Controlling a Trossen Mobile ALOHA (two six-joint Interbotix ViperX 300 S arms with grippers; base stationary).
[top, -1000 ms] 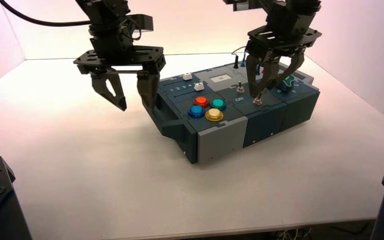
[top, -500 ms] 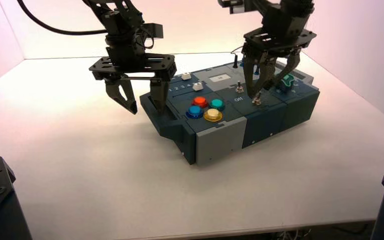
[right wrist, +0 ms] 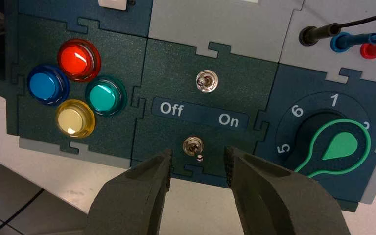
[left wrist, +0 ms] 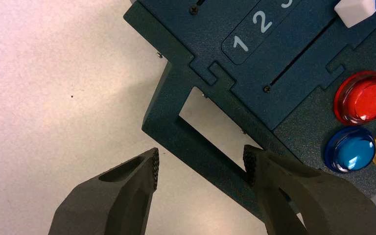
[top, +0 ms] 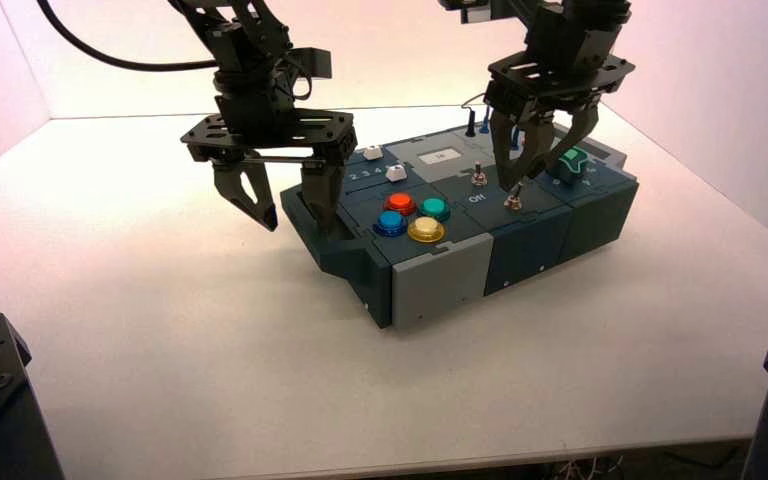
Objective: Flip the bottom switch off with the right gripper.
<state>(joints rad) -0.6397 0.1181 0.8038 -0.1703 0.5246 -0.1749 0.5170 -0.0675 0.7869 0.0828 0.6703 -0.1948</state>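
The bottom switch (right wrist: 193, 146), a tiny silver toggle under the "Off / On" lettering, sits near the box's front edge (top: 511, 201). My right gripper (right wrist: 198, 159) is open and hovers just above and in front of it, with a finger on each side and touching nothing; in the high view it (top: 530, 178) hangs over the switch panel. I cannot tell which way the lever leans. My left gripper (top: 298, 222) is open at the box's left end, its fingers straddling the dark handle bar (left wrist: 196, 147).
A second silver toggle (right wrist: 207, 81) stands above the lettering. Red (right wrist: 78, 59), blue, green and yellow buttons lie on the Off side, and the green rotary knob (right wrist: 340, 146) on the On side. Black, blue and red plugs (right wrist: 345, 39) stick up at the back.
My left gripper has moved right to the box's handle. My right gripper's fingertip, which was down at the bottom switch, has hardly moved.
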